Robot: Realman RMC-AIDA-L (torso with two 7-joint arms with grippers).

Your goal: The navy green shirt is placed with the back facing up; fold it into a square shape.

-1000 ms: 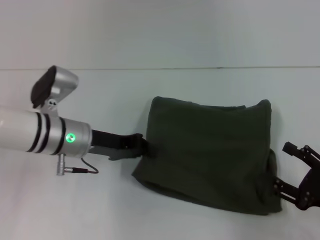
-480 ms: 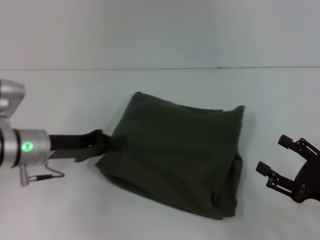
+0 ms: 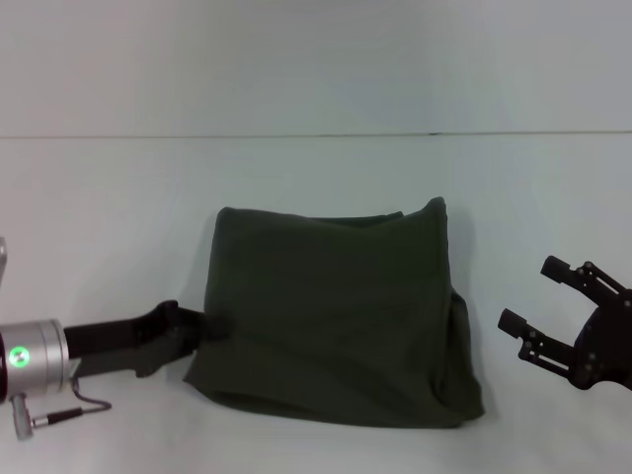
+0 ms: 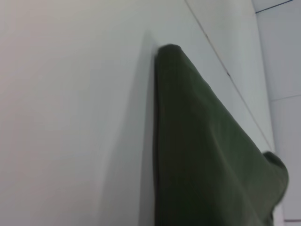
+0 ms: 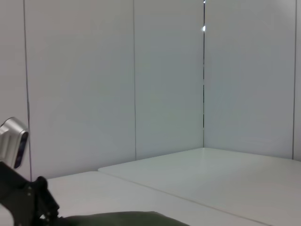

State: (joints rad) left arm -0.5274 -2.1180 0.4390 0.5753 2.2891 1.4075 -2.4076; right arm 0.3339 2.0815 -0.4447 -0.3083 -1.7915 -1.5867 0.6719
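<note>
While dragged leftward, navy green shirt (image 3: 331,321) squarer

bare table (image 3: 316,178) all round, folded shirt (image 3: 331,326) mid-table

The navy green shirt (image 3: 331,321) lies folded into a rough square — plain dark olive cloth. It sits mid-table, nearer the front edge, its right side rumpled.
</note>
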